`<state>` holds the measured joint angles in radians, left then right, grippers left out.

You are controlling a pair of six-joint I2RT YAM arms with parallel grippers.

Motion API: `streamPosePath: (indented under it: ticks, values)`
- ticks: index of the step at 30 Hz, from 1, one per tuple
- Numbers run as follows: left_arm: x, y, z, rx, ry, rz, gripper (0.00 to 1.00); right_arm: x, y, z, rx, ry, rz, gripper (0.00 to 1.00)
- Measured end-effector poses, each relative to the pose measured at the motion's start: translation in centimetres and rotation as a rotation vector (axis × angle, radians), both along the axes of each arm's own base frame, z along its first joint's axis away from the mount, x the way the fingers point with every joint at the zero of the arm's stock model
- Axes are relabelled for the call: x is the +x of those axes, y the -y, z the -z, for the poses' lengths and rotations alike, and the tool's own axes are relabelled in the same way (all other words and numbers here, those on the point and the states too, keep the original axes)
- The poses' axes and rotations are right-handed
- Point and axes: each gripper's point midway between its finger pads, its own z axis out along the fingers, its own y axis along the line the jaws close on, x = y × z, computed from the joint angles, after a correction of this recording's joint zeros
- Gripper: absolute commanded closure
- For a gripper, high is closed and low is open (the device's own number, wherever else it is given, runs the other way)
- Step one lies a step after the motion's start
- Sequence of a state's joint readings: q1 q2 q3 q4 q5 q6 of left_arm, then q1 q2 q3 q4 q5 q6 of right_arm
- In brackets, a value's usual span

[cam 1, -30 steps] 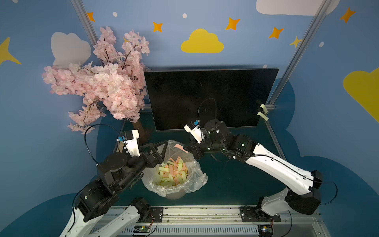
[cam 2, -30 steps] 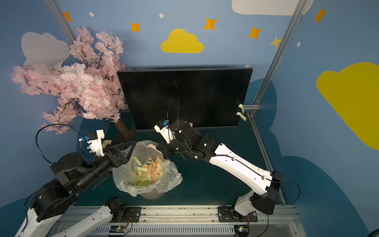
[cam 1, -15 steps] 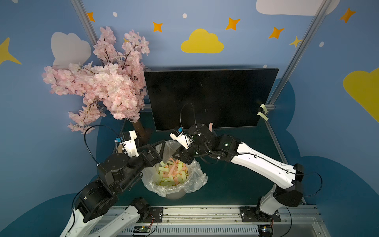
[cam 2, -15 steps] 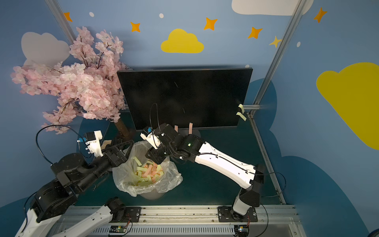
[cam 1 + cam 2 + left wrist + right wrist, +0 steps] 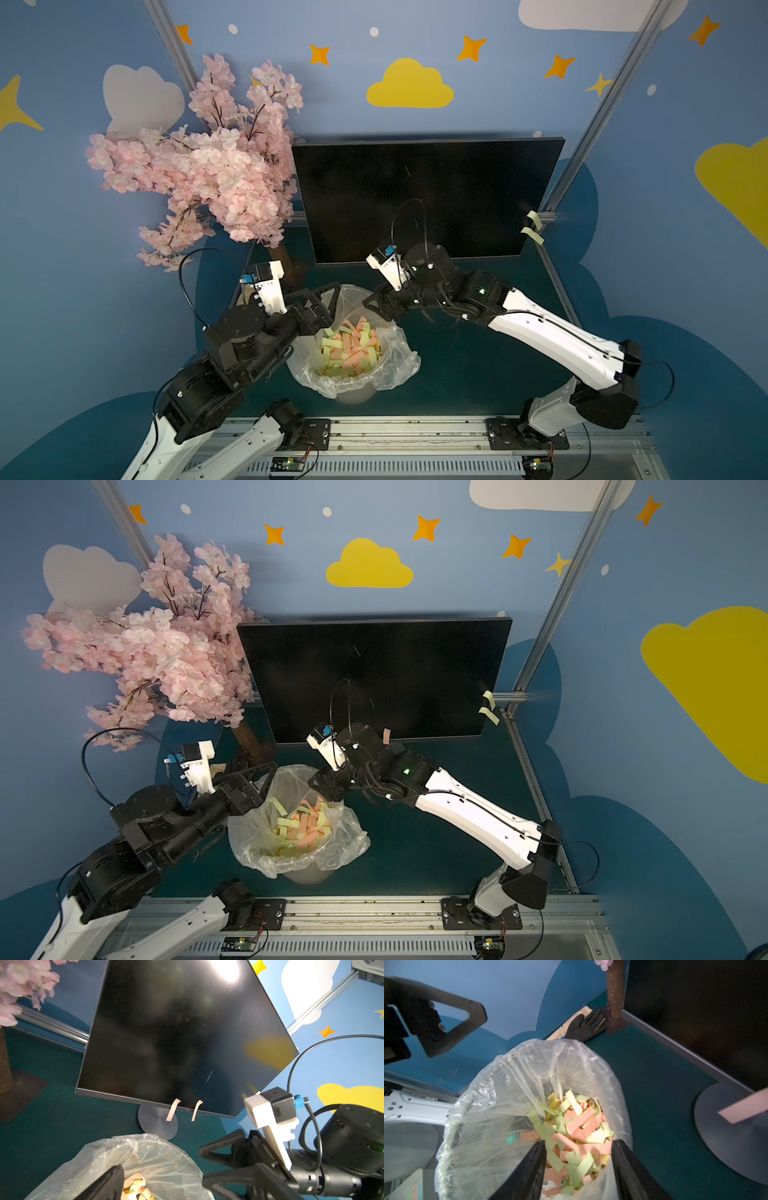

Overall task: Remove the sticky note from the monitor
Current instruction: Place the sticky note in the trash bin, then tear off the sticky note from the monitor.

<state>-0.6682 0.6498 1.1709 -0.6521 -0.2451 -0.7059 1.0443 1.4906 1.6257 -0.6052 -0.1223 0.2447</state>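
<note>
Monitor (image 5: 424, 199): long axis 9-to-3 o'clock, screen facing arms. Pink sticky notes (image 5: 173, 1109) hang lengthwise off 6 o'clock bezel; logo there unreadable. Left gripper (image 5: 330, 305), right gripper (image 5: 579, 1142): fingers spread, empty.

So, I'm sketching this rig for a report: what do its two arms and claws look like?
The left arm and right arm share white shell links and bulky black joints. Each wrist carries a white camera bracket with a blue plug and a looping black cable. The left claw and right claw are black, with hollow triangular fingers. A green light glows on the right arm.
</note>
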Motion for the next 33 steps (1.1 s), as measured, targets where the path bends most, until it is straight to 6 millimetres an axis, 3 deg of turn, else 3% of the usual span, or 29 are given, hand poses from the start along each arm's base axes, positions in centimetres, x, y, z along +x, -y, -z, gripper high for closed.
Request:
streamPosePath:
  ticks: [5,9,15,23,29,33]
  values:
    - [1.3,2.8,0.3,0.034,-0.007,0.087,0.00,2.6,4.0,-1.6,0.085,0.014,0.130,0.23]
    - [2.1,4.7,0.2,0.048,-0.003,0.154,0.00,4.6,6.8,-0.8,0.133,-0.007,0.238,0.17]
    - [3.0,8.0,0.0,0.044,-0.006,0.271,0.00,7.8,10.8,2.2,0.202,-0.093,0.413,0.14]
    - [4.1,12.2,1.3,0.030,-0.052,0.422,0.00,11.7,15.2,6.3,0.324,-0.242,0.600,0.14]
    - [4.6,14.5,1.9,0.012,-0.072,0.509,0.00,13.2,16.9,9.6,0.412,-0.339,0.669,0.15]
    - [5.0,15.7,2.0,-0.001,-0.081,0.550,0.00,14.2,17.0,11.0,0.467,-0.391,0.674,0.18]
